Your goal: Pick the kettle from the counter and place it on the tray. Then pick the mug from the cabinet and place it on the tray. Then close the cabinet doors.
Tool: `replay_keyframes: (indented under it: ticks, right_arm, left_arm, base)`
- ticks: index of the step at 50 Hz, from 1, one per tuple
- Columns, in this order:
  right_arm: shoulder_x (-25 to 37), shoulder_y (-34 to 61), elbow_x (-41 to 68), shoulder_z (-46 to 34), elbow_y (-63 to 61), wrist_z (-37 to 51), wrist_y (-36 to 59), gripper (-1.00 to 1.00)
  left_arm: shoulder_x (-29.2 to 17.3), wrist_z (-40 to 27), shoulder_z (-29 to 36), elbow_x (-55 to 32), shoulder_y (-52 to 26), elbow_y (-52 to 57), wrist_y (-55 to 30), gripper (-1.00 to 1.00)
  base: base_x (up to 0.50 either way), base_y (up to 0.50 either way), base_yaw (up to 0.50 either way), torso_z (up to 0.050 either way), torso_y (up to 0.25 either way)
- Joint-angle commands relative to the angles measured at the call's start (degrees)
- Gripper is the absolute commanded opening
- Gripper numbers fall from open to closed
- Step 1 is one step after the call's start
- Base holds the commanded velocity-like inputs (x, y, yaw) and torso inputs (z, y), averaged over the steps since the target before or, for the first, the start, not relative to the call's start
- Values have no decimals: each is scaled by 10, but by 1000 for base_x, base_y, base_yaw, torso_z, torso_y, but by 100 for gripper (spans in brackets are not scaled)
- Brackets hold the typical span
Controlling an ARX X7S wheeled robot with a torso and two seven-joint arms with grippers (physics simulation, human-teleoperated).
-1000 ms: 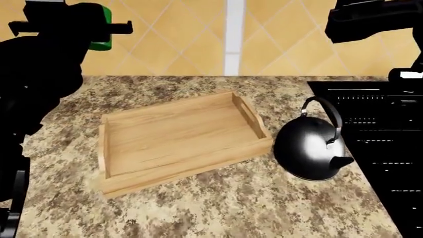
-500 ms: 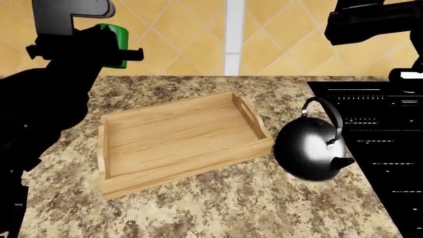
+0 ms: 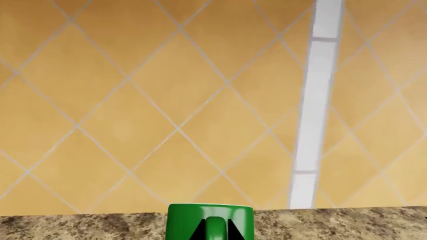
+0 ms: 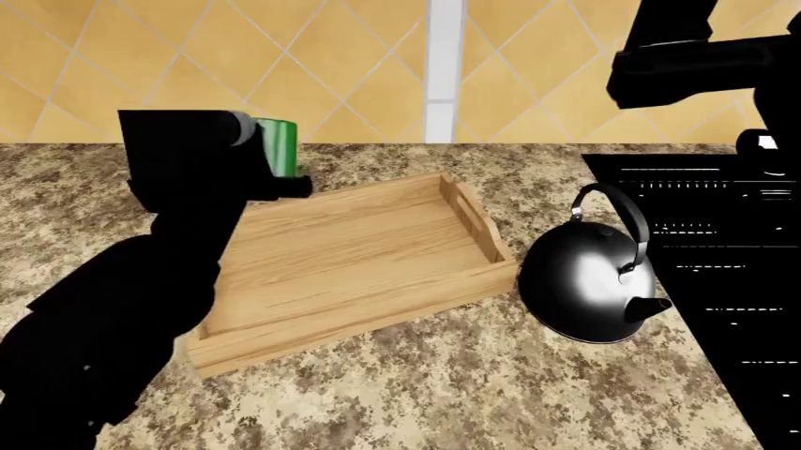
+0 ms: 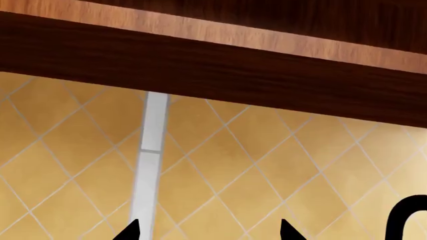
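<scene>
Lowered, left gripper (image 4: 281, 178) holds mug (image 4: 277, 145) above bare tray (image 4: 363, 248).

a wall of warm yellow-orange tiles (image 4: 338, 56), laid diamond-wise with pale grout, fills the view from ten to two o'clock. a white vertical strip (image 4: 445, 70) of tiles splits it at twelve. in the right wrist view, a dark reddish wood cabinet underside (image 5: 213, 55) hangs above that wall. a flat black surface (image 4: 738, 281) lies at three o'clock.
</scene>
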Motion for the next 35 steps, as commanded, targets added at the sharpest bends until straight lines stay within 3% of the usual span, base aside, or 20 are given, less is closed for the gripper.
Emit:
replay_keyframes:
  ticks: [1, 25, 35]
  right_arm:
    - [3, -22, -11, 4, -5, -7, -12, 100]
    - [-2, -35, -27, -1, -1, -15, -20, 100]
    - [-6, -33, -33, -6, 3, -18, -20, 100]
  left_arm:
    - [11, 19, -6, 31, 87, 15, 96, -100]
    - [7, 37, 6, 46, 122, -7, 120, -100]
    - [-40, 5, -9, -28, 61, 90, 14, -100]
  base:
    - [0, 0, 0, 0, 0]
    - [0, 0, 0, 0, 0]
    - [0, 0, 0, 0, 0]
